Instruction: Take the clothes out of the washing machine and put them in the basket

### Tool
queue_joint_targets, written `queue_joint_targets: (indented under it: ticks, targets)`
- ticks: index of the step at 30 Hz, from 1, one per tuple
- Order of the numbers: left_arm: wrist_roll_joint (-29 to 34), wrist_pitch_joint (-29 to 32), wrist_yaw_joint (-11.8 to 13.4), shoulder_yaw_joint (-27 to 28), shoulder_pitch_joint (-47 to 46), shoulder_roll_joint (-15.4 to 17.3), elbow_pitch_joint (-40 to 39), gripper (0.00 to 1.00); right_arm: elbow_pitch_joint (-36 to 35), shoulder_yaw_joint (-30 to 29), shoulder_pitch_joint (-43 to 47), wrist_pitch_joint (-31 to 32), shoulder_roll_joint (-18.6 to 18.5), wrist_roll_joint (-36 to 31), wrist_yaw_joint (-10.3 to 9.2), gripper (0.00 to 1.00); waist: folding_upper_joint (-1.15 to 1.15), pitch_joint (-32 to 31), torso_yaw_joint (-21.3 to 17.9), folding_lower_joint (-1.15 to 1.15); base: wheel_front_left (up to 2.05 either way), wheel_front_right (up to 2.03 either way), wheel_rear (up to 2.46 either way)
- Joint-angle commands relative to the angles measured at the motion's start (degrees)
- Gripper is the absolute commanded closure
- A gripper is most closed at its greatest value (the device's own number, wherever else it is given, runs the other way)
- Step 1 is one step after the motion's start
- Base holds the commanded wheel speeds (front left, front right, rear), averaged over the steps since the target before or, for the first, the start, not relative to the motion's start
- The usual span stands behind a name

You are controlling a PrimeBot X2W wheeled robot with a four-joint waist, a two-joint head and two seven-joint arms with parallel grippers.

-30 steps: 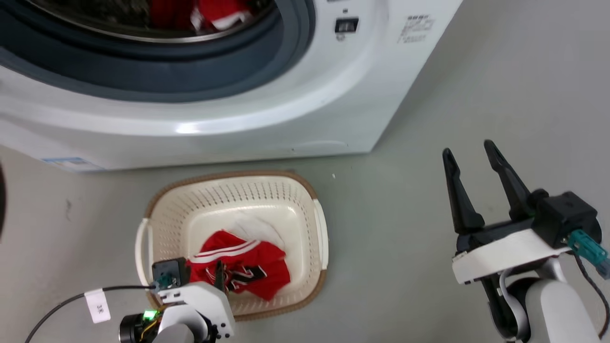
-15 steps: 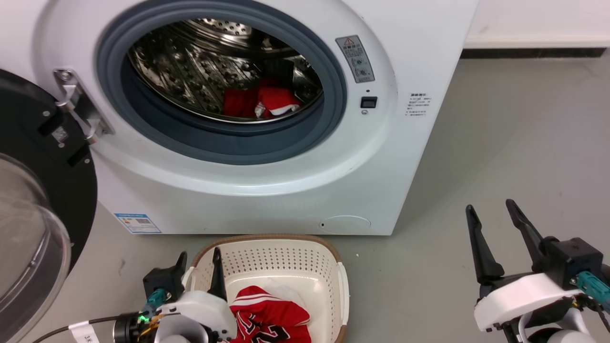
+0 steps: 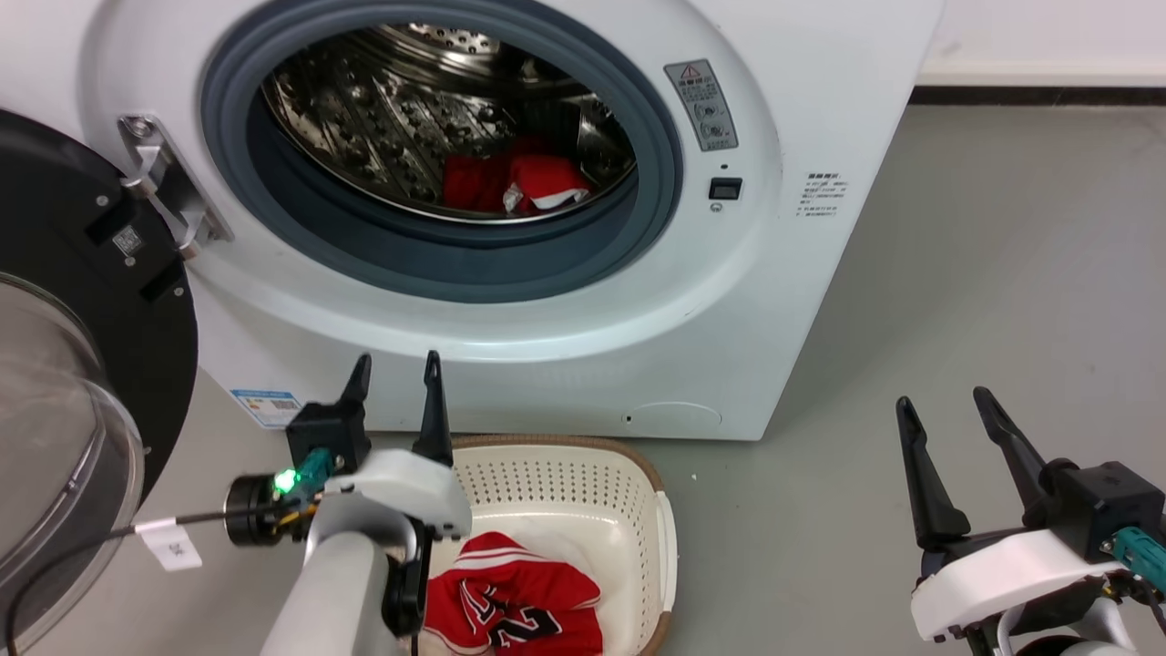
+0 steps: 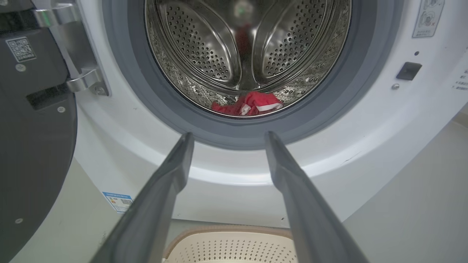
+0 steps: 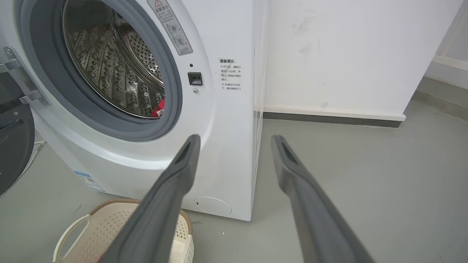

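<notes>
The washing machine (image 3: 565, 364) stood with its door (image 3: 82, 273) swung open to the left, so the grey-rimmed porthole (image 3: 437, 273) was unobstructed, and bare floor (image 3: 956, 301) lay open past the cabinet's right edge. The left claw (image 3: 397, 357) was empty with its fingers spread wide, above the basket (image 3: 629, 456) rim's left side and below the porthole, while the right claw (image 3: 942, 398), equally wide and empty, hung well apart over the floor. A red garment (image 3: 524, 182) with white trim lay low in the steel drum (image 3: 364, 100), and a red jersey (image 3: 519, 610) lay in the basket, which sat on the floor just before the machine's front.
</notes>
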Motion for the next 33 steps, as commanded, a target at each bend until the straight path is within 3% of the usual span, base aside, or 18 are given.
queue_joint_targets:
  ticks: [1,6,20,21,33]
  targets:
    - [0.3,-0.1,0.3,0.0,-1.4,-0.1,-0.2,0.0,-0.5,0.0,-0.9,-0.1,0.1,0.3,-0.04,0.0,0.0,1.4,-0.1,0.0,0.0,0.0,0.0]
    - [0.4,-0.1,-0.1,-0.1,-7.2,-0.1,0.7,0.0,-1.1,-0.2,-1.8,-0.4,0.1,0.4,-0.04,0.0,0.0,4.7,-0.2,0.0,0.0,0.0,0.0]
    - [-0.8,4.3,-4.3,-1.1,-33.3,1.9,15.7,0.0,-2.0,1.9,-7.1,-1.3,0.1,-0.3,-0.04,0.0,0.0,17.7,-2.4,0.0,0.0,0.0,0.0]
    - [-0.7,5.7,-4.7,-1.3,-38.1,2.7,19.5,0.0,-2.0,2.7,-8.4,-1.5,0.1,-0.5,-0.04,0.0,0.0,20.0,-3.1,0.0,0.0,0.0,0.0]
    - [-0.1,13.6,-6.1,-2.2,-57.0,7.4,32.0,0.0,0.7,7.7,-13.0,-3.7,0.1,1.1,-0.04,0.0,0.0,28.6,-8.4,0.0,0.0,0.0,0.0]
